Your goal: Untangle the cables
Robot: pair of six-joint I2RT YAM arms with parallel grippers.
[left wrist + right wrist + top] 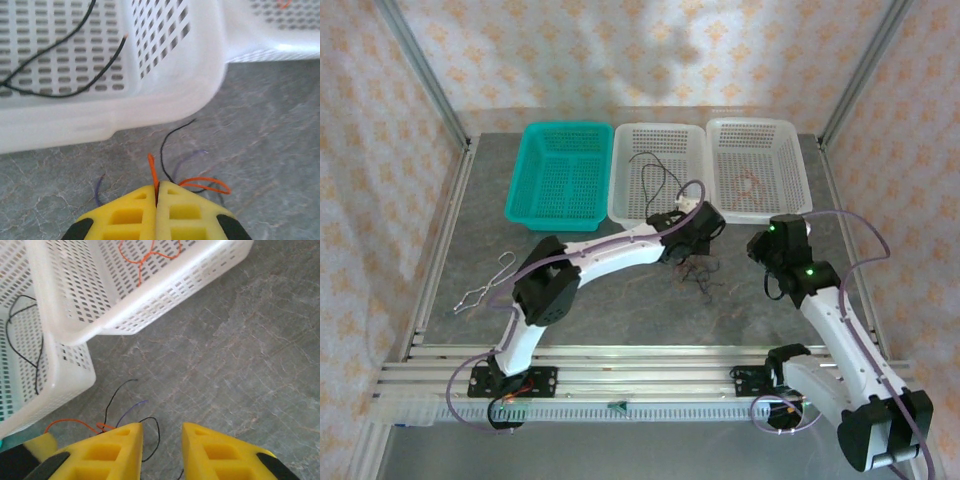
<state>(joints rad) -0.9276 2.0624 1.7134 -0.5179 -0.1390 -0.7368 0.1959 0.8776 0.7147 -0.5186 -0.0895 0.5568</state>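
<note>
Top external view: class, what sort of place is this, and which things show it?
Probably a robot test cell, not a home: a left arm and a right arm bolted to rails at a grey table's edge, patterned walls on a metal frame, and plastic baskets beside loose cables.

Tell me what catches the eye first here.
Three baskets line the far side: a teal basket on the left, then a middle white basket holding a black wire and a right white basket holding an orange wire. In front, the left end effector pinches an orange strand from a tangle of cables, while the right end effector hangs open beside it.
</note>
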